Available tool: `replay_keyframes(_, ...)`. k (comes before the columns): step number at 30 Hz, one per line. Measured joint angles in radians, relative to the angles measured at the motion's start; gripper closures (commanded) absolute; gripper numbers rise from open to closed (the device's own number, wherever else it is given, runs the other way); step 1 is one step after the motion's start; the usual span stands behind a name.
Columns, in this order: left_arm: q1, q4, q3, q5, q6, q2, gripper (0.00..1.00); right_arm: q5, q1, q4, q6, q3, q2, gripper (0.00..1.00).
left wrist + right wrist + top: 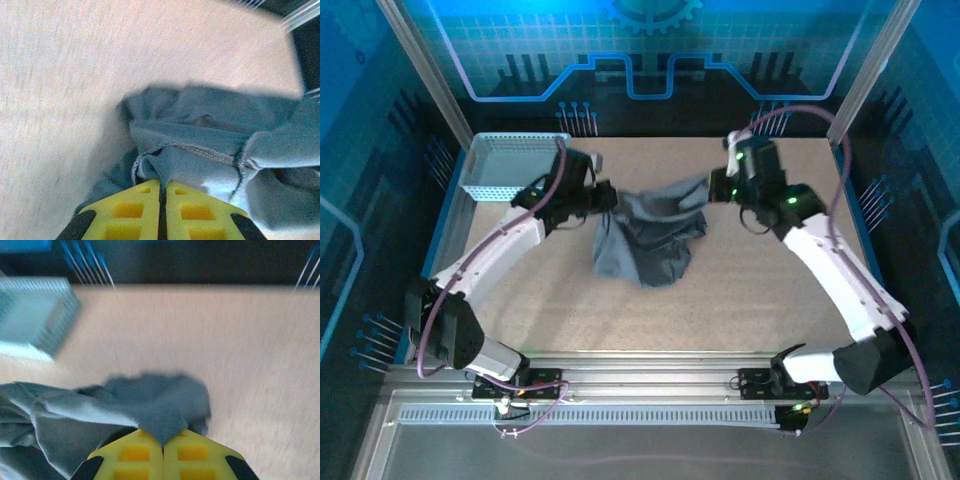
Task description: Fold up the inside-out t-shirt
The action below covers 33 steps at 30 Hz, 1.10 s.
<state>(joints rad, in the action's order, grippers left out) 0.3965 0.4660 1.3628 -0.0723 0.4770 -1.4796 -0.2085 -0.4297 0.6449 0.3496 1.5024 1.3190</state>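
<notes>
Two grippers grip the dark grey inside-out t-shirt from opposite sides: the left gripper is clenched on a stitched hem at the cloth's left edge, and the right gripper is clenched on a fold at its upper right corner. The shirt is bunched and crumpled over the middle of the tan table, its upper edge stretched between the grippers and the rest spreading toward the near side. A light blue mesh basket stands at the table's far left corner, apart from the shirt.
</notes>
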Motion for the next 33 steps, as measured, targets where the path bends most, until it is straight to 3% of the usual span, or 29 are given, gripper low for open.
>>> replay_keyframes(4,-0.001,-0.069,0.088,0.011,-0.017,0.111,0.97,-0.043,0.012,0.029,-0.046,0.230,-0.082,1.00)
replay_keyframes(10,0.006,-0.186,-0.042,-0.010,-0.026,0.299,0.89,0.012,0.019,0.080,-0.061,0.256,-0.238,1.00)
replay_keyframes(17,-0.001,-0.128,-0.262,-0.030,-0.031,0.188,0.37,0.093,-0.020,0.072,-0.028,0.111,-0.182,1.00)
replay_keyframes(23,0.037,-0.070,-0.308,-0.031,-0.067,0.179,0.11,0.111,-0.103,0.062,-0.017,0.085,0.028,1.00)
replay_keyframes(28,0.165,-0.206,-0.361,-0.060,-0.095,0.293,0.05,0.112,-0.206,0.054,-0.017,0.106,0.116,1.00)
replay_keyframes(33,0.198,-0.345,-0.393,-0.083,-0.092,0.312,0.09,0.112,-0.251,0.035,-0.013,0.131,0.126,1.00)
